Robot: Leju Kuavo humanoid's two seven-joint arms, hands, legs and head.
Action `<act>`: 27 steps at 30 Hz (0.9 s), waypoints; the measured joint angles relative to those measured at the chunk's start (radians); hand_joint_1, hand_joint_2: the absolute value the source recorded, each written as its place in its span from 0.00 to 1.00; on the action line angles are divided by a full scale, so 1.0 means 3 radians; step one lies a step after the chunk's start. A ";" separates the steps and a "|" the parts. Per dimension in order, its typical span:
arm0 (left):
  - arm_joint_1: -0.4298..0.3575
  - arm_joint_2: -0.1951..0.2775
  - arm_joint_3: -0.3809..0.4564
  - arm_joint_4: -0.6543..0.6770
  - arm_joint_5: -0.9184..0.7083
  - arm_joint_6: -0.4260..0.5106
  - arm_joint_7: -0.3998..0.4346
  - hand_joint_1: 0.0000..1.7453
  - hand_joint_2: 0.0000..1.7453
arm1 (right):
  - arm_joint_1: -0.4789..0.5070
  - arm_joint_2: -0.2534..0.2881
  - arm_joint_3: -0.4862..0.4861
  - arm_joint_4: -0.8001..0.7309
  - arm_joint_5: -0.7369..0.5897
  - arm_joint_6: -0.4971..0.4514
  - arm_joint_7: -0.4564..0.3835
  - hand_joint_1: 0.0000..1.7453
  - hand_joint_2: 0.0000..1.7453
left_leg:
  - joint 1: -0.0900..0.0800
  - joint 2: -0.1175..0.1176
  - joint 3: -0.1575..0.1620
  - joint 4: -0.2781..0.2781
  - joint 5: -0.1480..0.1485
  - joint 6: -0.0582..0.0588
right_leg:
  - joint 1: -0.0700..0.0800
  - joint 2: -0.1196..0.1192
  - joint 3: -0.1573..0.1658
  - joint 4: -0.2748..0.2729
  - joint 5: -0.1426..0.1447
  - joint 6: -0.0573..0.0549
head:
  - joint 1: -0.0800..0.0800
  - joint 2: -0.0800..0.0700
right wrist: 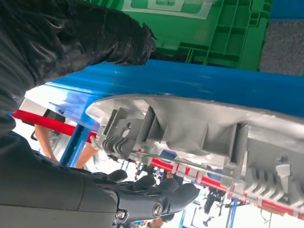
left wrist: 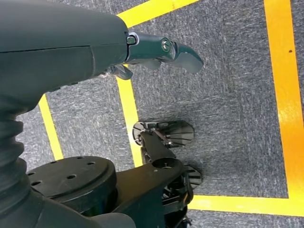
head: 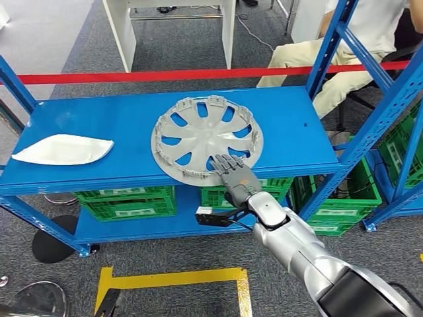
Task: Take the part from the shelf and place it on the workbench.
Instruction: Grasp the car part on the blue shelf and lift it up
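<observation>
We find no brand or readable writing anywhere; the green crates under the shelf carry raised marks too blurred to read. The wheel cover, grey plastic with clips around its rim, lies inner side up on the blue shelf, its near edge overhanging the front lip. Our right hand reaches it at about five o'clock on the disc, fingers spread flat on top; the right wrist view shows the thumb under the shelf edge and the fingers across the rim, but we cannot tell whether they are actually gripping. The left hand hangs over grey carpet with yellow tape lines, fingers stretched out, holding nothing. A white panel lies at nine o'clock from the cover. Red tape runs behind the shelf; beyond it a seated person is cut off by the frame.
</observation>
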 joint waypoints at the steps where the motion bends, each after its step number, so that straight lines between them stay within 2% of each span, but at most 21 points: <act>1: -0.0003 0.0000 0.0000 0.0000 -0.0003 -0.0002 0.0000 0.00 1.00 | -0.0012 0.0006 0.0000 0.0015 -0.0001 0.0031 0.0000 0.00 1.00 | 0.0000 0.0000 0.0000 0.0000 0.0000 0.0000 | 0.0000 0.0000 0.0000 0.0000 0.0000 0.0000 | 0.0000 0.0000; 11: -0.0030 0.0001 -0.0001 0.0000 -0.0021 -0.0012 0.0015 0.00 1.00 | -0.0123 0.0066 -0.0010 0.0234 -0.0058 0.0181 -0.0001 0.00 1.00 | 0.0000 0.0000 0.0000 0.0000 0.0000 0.0000 | 0.0000 0.0000 0.0000 0.0000 0.0000 0.0000 | 0.0000 0.0000; 12: -0.0031 0.0001 -0.0001 0.0000 -0.0021 -0.0012 0.0015 0.00 1.00 | -0.0131 0.0070 -0.0011 0.0248 -0.0059 0.0181 -0.0001 0.04 1.00 | 0.0000 0.0000 0.0000 0.0000 0.0000 0.0000 | 0.0000 0.0000 0.0000 0.0000 0.0000 0.0000 | 0.0000 0.0000; 13: -0.0032 0.0001 -0.0001 0.0000 -0.0021 -0.0012 0.0015 0.00 1.00 | -0.0138 0.0074 -0.0011 0.0261 -0.0059 0.0182 -0.0001 0.18 1.00 | 0.0000 0.0000 0.0000 0.0000 0.0000 0.0000 | 0.0000 0.0000 0.0000 0.0000 0.0000 0.0000 | 0.0000 0.0000; 15: -0.0033 0.0001 -0.0001 0.0000 -0.0021 -0.0012 0.0015 0.00 1.00 | -0.0152 0.0079 -0.0011 0.0284 -0.0059 0.0186 0.0003 0.68 1.00 | 0.0000 0.0000 0.0000 0.0000 0.0000 0.0000 | 0.0000 0.0000 0.0000 0.0000 0.0000 0.0000 | 0.0000 0.0000; 16: -0.0033 0.0001 -0.0001 0.0000 -0.0021 -0.0012 0.0015 0.00 1.00 | -0.0159 0.0082 -0.0011 0.0294 -0.0058 0.0193 0.0008 0.89 1.00 | 0.0000 0.0000 0.0000 0.0000 0.0000 0.0000 | 0.0000 0.0000 0.0000 0.0000 0.0000 0.0000 | 0.0000 0.0000; 17: -0.0033 0.0001 -0.0001 0.0000 -0.0021 -0.0012 0.0015 0.00 1.00 | -0.0165 0.0085 -0.0011 0.0304 -0.0055 0.0204 0.0016 1.00 1.00 | 0.0000 0.0000 0.0000 0.0000 0.0000 0.0000 | 0.0000 0.0000 0.0000 0.0000 0.0000 0.0000 | 0.0000 0.0000; 27: -0.0035 0.0001 -0.0001 0.0000 -0.0018 -0.0012 0.0017 0.00 1.00 | -0.0256 0.0123 -0.0011 0.0354 0.0018 0.0189 0.0081 1.00 1.00 | 0.0000 0.0000 0.0000 0.0001 0.0001 -0.0001 | 0.0000 0.0000 0.0000 0.0000 0.0000 0.0000 | 0.0000 0.0000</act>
